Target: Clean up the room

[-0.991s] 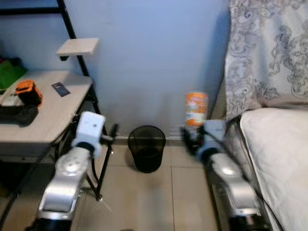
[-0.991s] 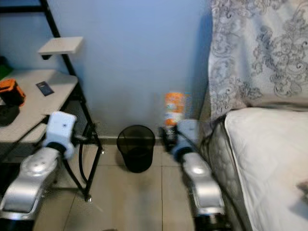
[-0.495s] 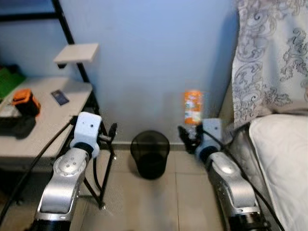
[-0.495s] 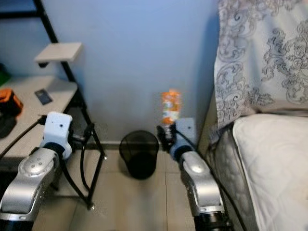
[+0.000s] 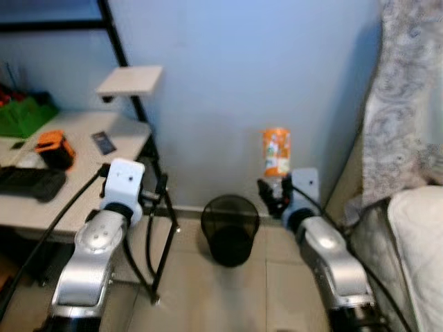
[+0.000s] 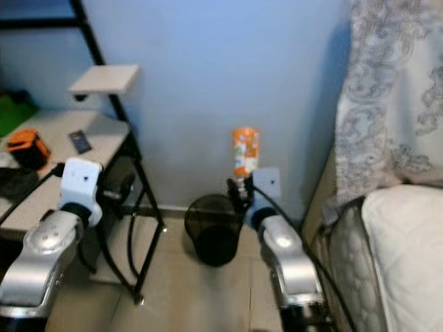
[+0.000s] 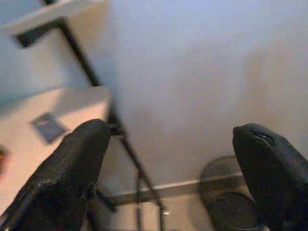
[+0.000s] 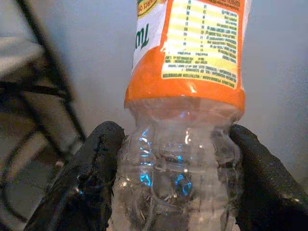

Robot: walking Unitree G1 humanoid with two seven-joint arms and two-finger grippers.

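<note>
My right gripper is shut on an empty clear plastic bottle with an orange label, held upside down in front of the blue wall. The right wrist view has the bottle squeezed between both black fingers. A black mesh waste bin stands on the tiled floor against the wall, well below and left of the bottle. My left gripper is open and empty, raised beside the desk's black frame, with the bin seen past its fingers.
A pale desk at left carries an orange device, a dark card, a black object and a green item. A small shelf hangs on the black frame. A bed with a white pillow and patterned curtain are at right.
The view has shifted so the bin, desk and bed sit further right in the picture. The bottle stays gripped in my right gripper, well above the bin and off to its right.
</note>
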